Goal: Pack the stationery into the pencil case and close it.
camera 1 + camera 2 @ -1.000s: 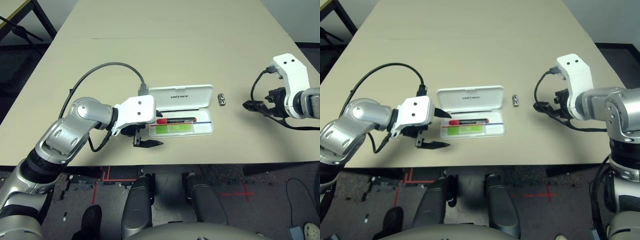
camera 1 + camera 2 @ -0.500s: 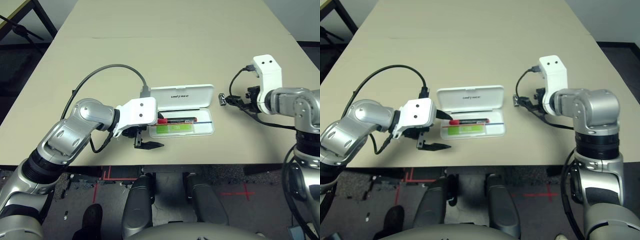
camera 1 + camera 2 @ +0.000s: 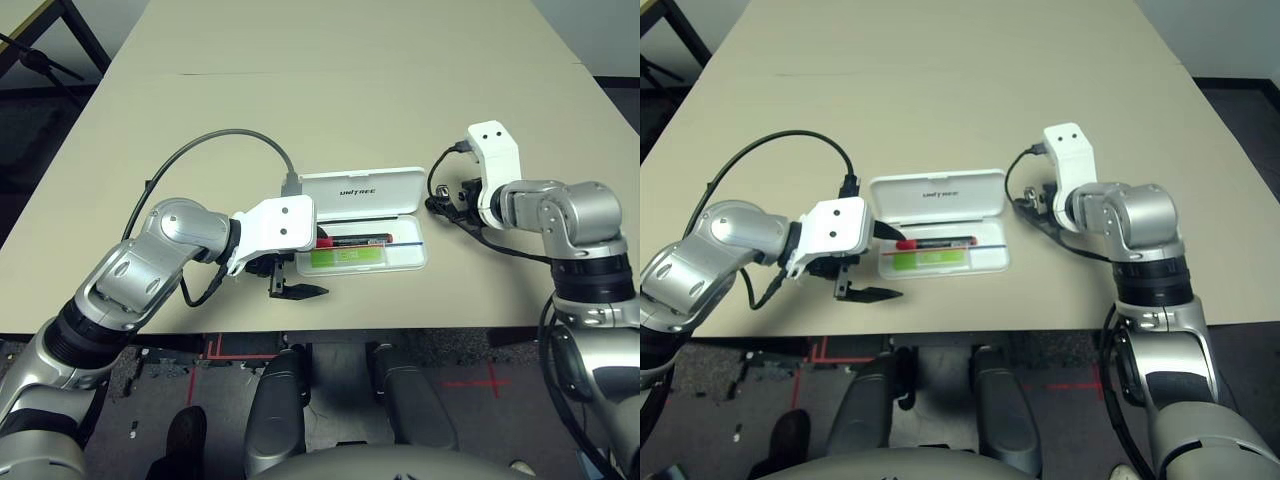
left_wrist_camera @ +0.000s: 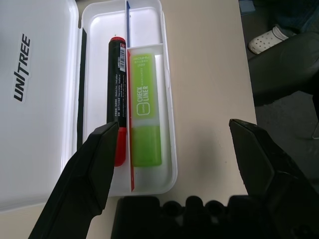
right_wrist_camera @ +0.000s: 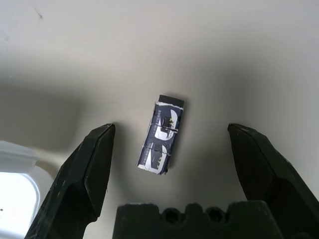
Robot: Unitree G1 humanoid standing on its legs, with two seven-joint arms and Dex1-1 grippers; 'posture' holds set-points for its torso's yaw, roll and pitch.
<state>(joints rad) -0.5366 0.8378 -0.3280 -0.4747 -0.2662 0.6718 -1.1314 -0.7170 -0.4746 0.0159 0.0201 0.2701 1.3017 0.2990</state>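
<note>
The white pencil case [image 3: 360,205] lies open at the table's near middle, lid laid back. In its tray lie a red-and-black marker [image 4: 116,94] and a light green highlighter [image 4: 144,114], side by side. My left gripper [image 3: 306,264] stands open at the tray's left end, one finger by the marker's end and the other in front of the case, touching nothing. A tiny black-and-silver piece [image 5: 161,135] lies on the table just right of the case. My right gripper [image 5: 170,130] is open with this piece between its fingers, apart from both.
A grey cable [image 3: 215,140] arcs from the left wrist over the table behind the arm. The table's near edge [image 3: 400,325] runs close in front of the case. Bare tabletop [image 3: 350,90] stretches behind the case.
My right arm has swung left from the table's right side to the small piece beside the case. The left gripper has barely moved.
</note>
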